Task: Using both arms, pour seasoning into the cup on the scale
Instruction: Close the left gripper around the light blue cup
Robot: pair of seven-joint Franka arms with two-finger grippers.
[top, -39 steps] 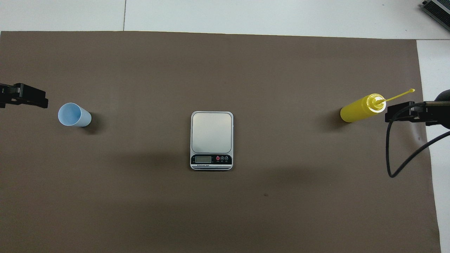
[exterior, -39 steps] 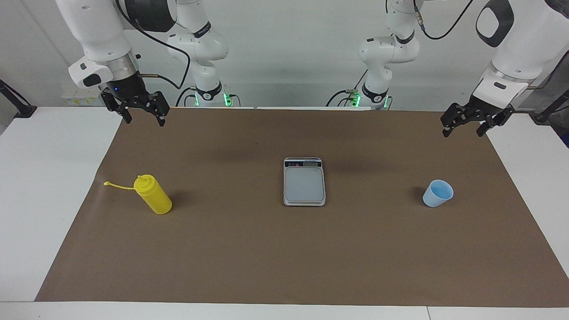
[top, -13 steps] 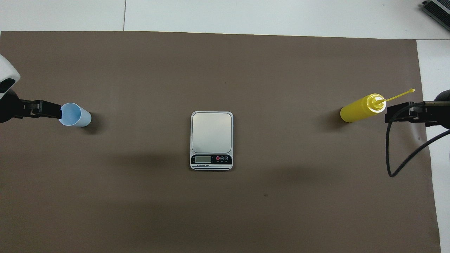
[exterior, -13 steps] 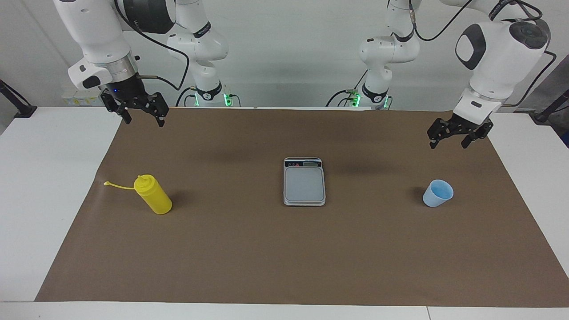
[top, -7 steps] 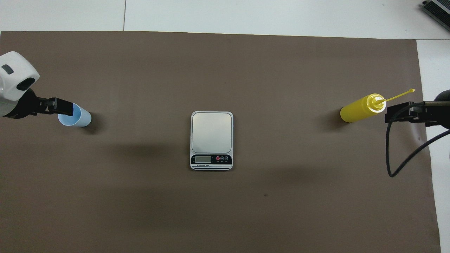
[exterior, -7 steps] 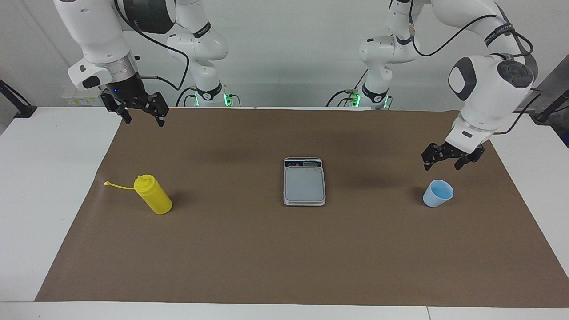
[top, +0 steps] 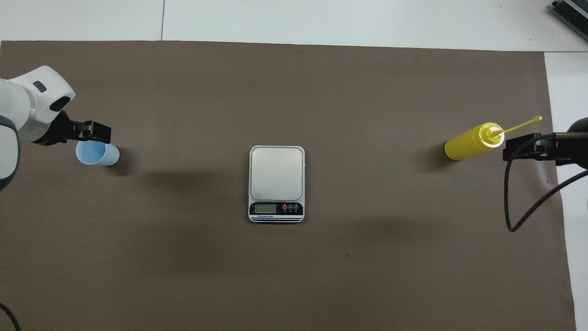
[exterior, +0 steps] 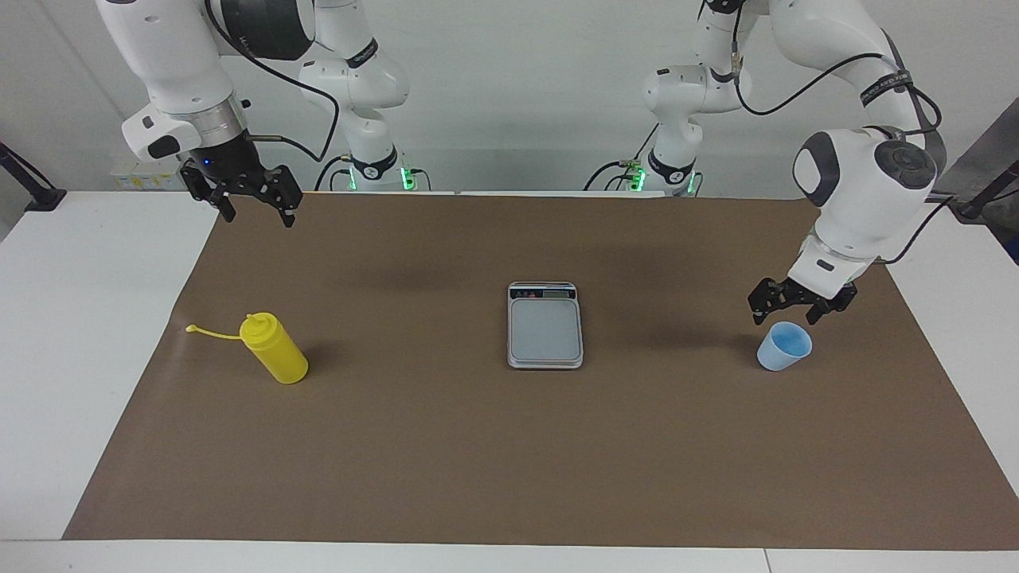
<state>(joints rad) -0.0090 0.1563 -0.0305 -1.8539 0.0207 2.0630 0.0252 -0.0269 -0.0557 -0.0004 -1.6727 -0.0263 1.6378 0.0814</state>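
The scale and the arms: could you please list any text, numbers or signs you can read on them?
Scale: small print under its display and marks on three round buttons, too small to read; no digits can be made out on the display.
Left arm: lettering on a black band, too blurred to read.
Right arm: lettering on a black band, also unreadable.
Nothing else bears text.

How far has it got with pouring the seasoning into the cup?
Nothing is done yet: the scale is bare. In hand: the open left gripper hangs just above the cup, not gripping. The right gripper waits, open. Left: cup onto scale, then pour from the yellow bottle.
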